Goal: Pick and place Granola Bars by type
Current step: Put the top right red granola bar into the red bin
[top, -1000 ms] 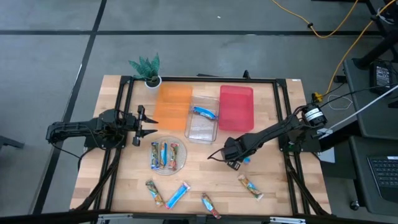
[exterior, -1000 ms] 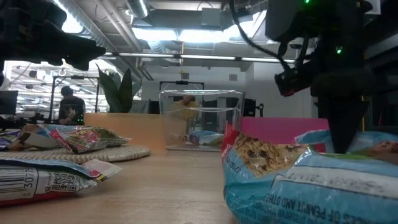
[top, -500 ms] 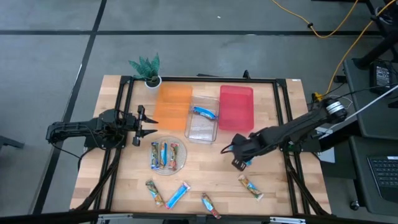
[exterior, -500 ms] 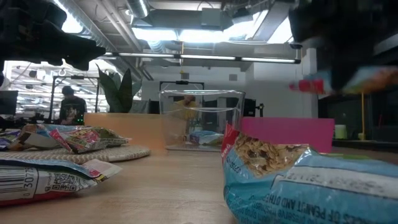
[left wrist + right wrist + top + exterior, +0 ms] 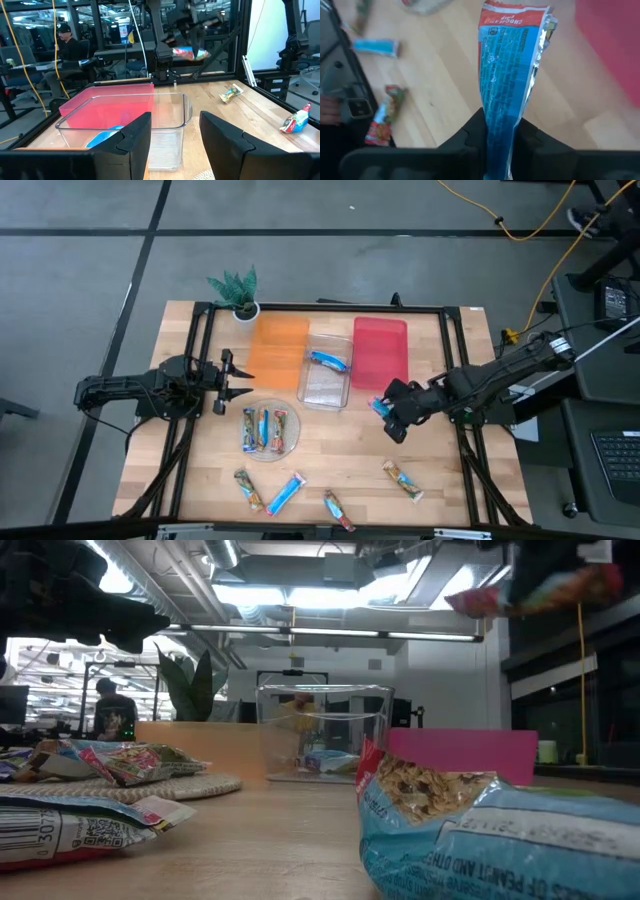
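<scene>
over pale wood table [image 5: 330,465], right fingers [image 5: 495,142] pinch crinkly blue bar [image 5: 510,65].

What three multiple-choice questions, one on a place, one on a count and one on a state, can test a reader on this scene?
1. Where is the right tool?
A. beside the red bin, near its front corner
B. over the plant
C. over the round plate

2. How many bars lie in the clear bin?
A. none
B. one
C. three

3. What is the right tool doing?
A. hanging open
B. shut on a blue bar
C. shut on the plate

Answers: 1 A, the high view shows it by that bin. 2 B, a single blue bar in bin shows there. 3 B, the right wrist view shows the wrapper pinched between its fingers.
</scene>
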